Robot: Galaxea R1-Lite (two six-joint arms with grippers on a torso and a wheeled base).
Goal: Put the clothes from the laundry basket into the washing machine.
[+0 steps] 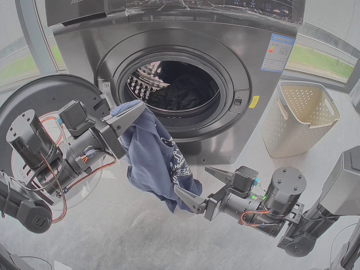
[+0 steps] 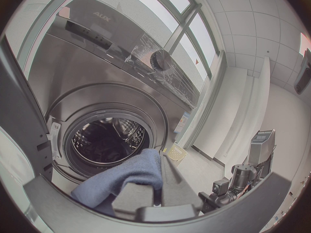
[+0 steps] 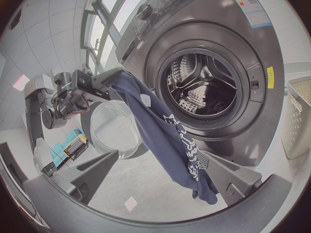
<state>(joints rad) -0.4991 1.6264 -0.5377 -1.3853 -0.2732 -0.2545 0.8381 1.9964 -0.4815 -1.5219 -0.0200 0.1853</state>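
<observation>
- Clenched jaws of the left gripper (image 1: pixel 129 113) held a navy blue cotton T-shirt with white print (image 1: pixel 157 158) by its top, just before the open port of the grey front-loading washing machine (image 1: pixel 240 57).
- Right gripper (image 1: pixel 202 187) jaws stood spread, with the shirt's hem hanging between them.
- Dark clothing (image 1: pixel 180 90) already lay in the drum. The cream perforated plastic laundry basket (image 1: pixel 285 132) looked emptied, so this shirt was probably the last.
</observation>
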